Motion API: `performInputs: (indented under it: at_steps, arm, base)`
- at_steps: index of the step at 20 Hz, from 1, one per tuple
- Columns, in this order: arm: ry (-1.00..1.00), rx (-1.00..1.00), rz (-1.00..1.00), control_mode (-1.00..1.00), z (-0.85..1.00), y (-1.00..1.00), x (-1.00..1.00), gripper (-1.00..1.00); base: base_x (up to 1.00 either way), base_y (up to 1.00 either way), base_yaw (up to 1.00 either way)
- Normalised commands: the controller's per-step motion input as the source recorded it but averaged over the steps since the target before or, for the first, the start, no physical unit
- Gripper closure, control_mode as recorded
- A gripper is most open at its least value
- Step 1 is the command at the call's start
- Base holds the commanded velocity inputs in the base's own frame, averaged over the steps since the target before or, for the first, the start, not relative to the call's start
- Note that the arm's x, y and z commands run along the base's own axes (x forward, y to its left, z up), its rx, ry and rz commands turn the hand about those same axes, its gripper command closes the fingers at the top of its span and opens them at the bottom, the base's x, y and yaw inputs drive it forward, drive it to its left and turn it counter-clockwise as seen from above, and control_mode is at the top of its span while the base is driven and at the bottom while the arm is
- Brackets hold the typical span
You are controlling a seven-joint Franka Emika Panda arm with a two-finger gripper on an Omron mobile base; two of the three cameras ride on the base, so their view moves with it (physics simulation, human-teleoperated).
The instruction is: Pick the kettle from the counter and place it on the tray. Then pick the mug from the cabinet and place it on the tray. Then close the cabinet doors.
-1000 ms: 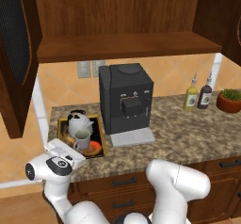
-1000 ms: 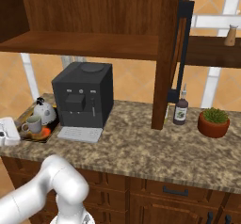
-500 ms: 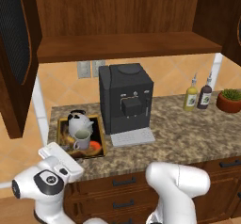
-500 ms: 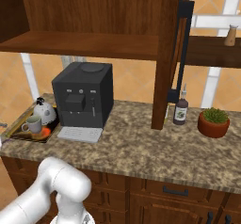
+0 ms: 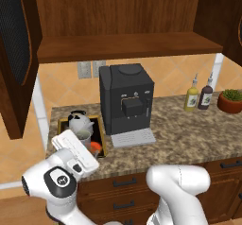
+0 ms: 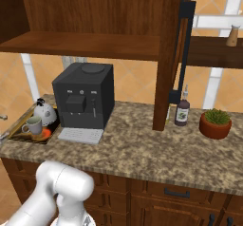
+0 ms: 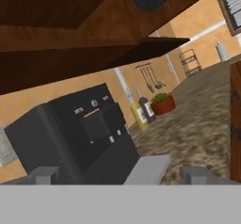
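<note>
Granite tabletop [image 6: 142, 149] carries the black coffee machine [image 5: 126, 101], our landmark. Left of it lies the tray [image 5: 99, 136], with the kettle [image 5: 78, 121] and mug [image 5: 84, 137] sitting inside. We see the pincer [image 7: 123, 173] spread open and empty, apparently facing the machine. Above it, the cabinet doors [image 6: 172, 54] stand open.

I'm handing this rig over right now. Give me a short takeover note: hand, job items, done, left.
Hand: open, empty, low at the counter's left front edge, beside the tray.
Kettle and mug: both on the tray, left of the coffee machine.
Done: kettle and mug placed.
Left: close the cabinet doors; left door and right door both stand open.
</note>
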Motion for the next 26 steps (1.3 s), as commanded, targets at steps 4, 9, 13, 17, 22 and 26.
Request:
performInputs:
  at_steps: [4,9,13,17,22,26]
  arm:
    - [-0.07,0.00,-0.06,-1.00,0.44,-0.38,-0.03,-1.00]
    - [-0.08,-0.10,-0.02,-1.00,0.22,0.12,-0.01,-1.00]
    - [0.00,-0.12,-0.02,-1.00,0.00,0.06,-0.02,-1.00]
    - [-0.03,-0.34,-0.16,-1.00,0.56,0.62,-0.15,-1.00]
    - [0.04,-0.15,-0.11,-1.00,0.11,0.39,0.09,-1.00]
    - [0.00,0.00,0.00,-1.00,0.00,0.01,0.01,-1.00]
  base:
    - [0.00,0.00,0.00]
    - [0.00,0.00,0.00]
    - [0.00,0.00,0.00]
    - [0.00,0.00,0.00]
    - [0.00,0.00,0.00]
    - [0.00,0.00,0.00]
